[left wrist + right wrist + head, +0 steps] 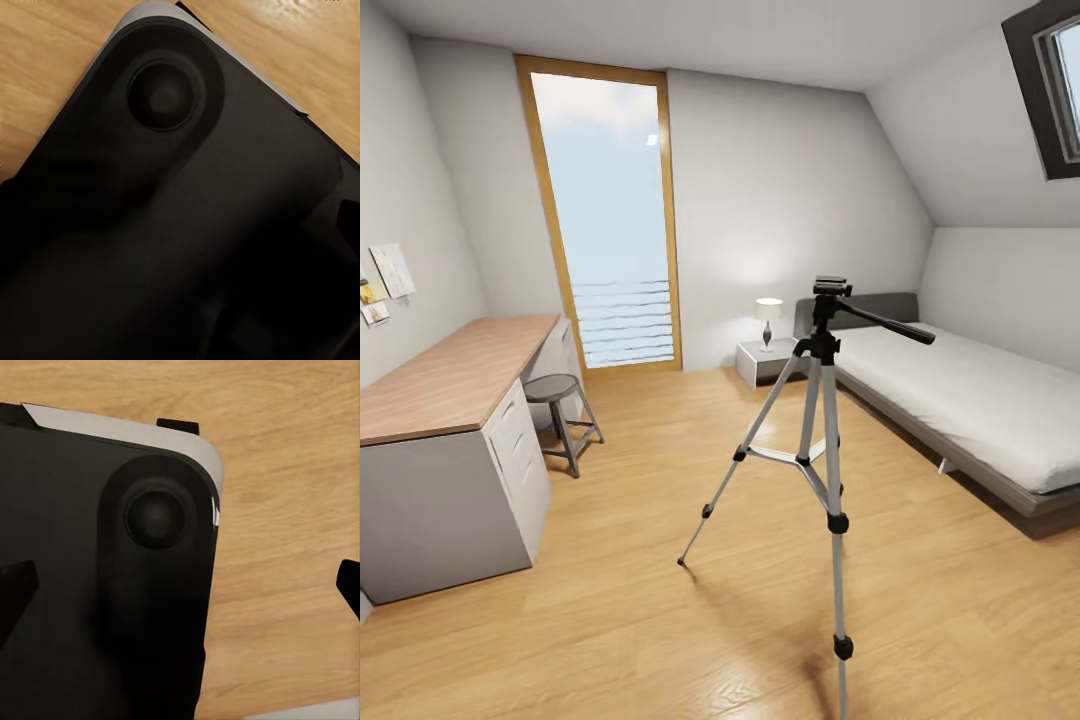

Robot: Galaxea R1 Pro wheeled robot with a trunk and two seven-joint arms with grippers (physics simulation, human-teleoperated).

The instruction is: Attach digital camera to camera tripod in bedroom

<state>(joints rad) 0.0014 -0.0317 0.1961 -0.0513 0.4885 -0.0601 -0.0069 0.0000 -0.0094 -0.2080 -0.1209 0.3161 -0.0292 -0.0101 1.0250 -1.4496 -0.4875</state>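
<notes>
A light wood floor runs through the white-walled attic bedroom, with a tall wood-framed window, a desk and stool on the left and a low grey bed on the right. The camera tripod stands upright mid-floor, legs splayed, its pan handle pointing toward the bed. Both wrist views face the robot's dark base over the floor; I cannot tell how either gripper's fingers stand.
</notes>
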